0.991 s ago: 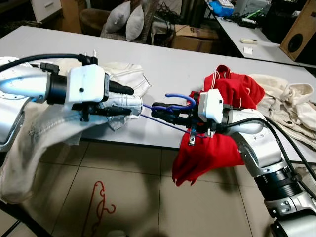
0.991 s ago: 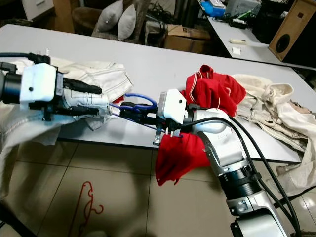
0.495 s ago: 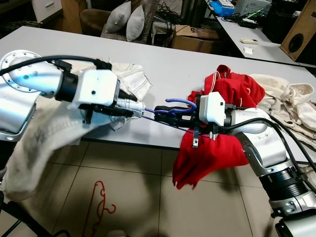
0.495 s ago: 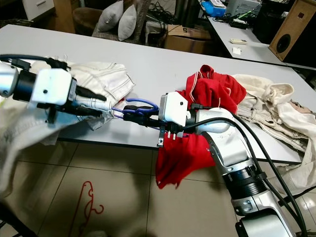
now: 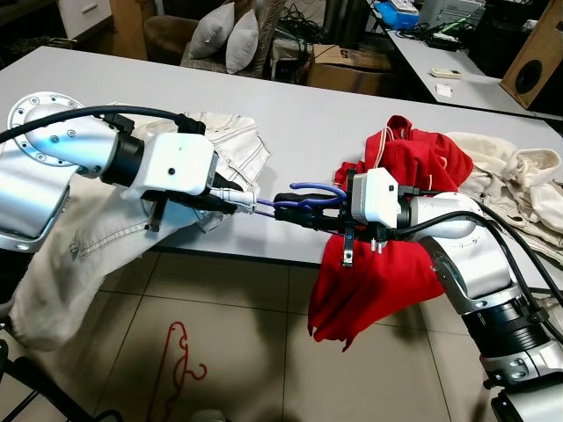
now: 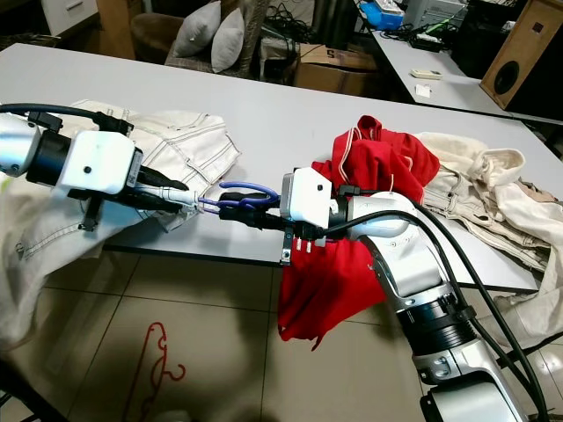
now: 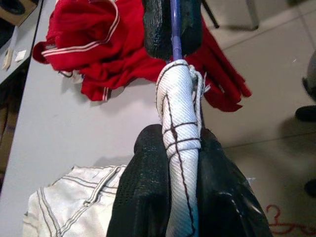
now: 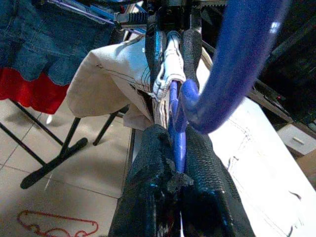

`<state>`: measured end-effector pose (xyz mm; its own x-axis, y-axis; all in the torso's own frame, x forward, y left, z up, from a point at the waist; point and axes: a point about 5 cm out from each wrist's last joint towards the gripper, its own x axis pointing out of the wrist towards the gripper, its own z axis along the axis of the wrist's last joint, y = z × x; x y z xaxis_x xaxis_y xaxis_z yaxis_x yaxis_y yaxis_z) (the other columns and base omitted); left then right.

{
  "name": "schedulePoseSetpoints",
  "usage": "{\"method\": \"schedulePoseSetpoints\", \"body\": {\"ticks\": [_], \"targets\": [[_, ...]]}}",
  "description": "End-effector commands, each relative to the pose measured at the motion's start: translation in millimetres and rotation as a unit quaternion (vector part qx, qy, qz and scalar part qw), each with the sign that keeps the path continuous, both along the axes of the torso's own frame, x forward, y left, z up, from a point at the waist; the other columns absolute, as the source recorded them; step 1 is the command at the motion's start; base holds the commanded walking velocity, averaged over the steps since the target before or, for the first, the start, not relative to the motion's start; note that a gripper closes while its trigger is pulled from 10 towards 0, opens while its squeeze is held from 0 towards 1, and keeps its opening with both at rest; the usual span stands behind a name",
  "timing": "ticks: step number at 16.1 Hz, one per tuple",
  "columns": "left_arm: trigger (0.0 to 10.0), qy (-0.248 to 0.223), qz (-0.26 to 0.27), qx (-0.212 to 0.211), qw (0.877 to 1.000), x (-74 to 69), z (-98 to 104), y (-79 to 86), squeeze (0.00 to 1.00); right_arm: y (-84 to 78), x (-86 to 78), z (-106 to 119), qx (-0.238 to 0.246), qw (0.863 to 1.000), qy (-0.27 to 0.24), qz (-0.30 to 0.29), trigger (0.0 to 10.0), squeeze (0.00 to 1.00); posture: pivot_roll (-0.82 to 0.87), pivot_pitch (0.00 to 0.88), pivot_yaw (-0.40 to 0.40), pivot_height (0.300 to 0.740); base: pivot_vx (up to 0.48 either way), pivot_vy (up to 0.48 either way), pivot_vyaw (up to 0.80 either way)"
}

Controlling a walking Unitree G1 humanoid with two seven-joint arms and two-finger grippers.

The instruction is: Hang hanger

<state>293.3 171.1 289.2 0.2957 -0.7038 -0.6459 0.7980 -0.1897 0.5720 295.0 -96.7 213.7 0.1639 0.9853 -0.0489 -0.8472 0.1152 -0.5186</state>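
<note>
Blue hanger (image 5: 310, 189) — thin, curved hook — held at the worktop (image 5: 290, 114) front edge.
Right gripper (image 5: 286, 200) jaws pinch it; left gripper (image 5: 246, 200) jaws pinch white jeans (image 7: 180, 148) threaded on its bar — the wrist view shows their dark stitching.

A red garment (image 5: 413, 163) on the table (image 5: 308, 132); perhaps pillows (image 5: 224, 35) behind.

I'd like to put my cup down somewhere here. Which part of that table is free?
The grey table is bare along its far edge and in the middle, between the white trousers and the red garment. Its right end is crowded with the cream trousers.
</note>
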Motion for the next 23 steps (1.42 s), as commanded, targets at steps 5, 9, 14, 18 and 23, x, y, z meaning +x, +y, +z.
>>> {"method": "schedulePoseSetpoints", "body": {"ticks": [5,9,14,18,23], "targets": [[0.0,-0.035,0.044,0.006,0.998,11.9,-12.0,1.9,0.00,5.9,-2.9,31.4,0.039,0.998,-0.045,0.023,10.0,0.00,0.24,0.000,-0.086,0.740,0.000,0.000,0.00],[0.0,-0.034,0.066,-0.017,0.997,15.8,-13.0,5.9,0.00,2.3,-1.7,30.6,0.045,0.999,-0.017,0.025,10.0,1.00,0.24,0.000,-0.088,0.740,0.000,0.000,0.00],[0.0,-0.028,0.105,-0.045,0.993,23.1,-16.2,20.2,0.00,-25.8,0.1,49.0,0.066,0.998,-0.002,0.011,10.0,1.00,0.24,0.000,-0.081,0.740,0.000,0.000,0.00],[0.0,0.004,0.170,-0.215,0.962,33.1,-12.4,30.4,0.00,-55.7,-7.0,64.9,0.112,0.993,0.014,-0.021,10.0,1.00,0.24,0.000,-0.070,0.740,0.000,0.000,0.00],[0.0,0.017,0.226,-0.393,0.891,23.3,-8.3,49.6,0.00,-65.4,-23.4,55.5,0.224,0.967,0.062,-0.100,10.0,1.00,0.22,0.000,-0.060,0.740,0.000,0.000,0.00]]}}
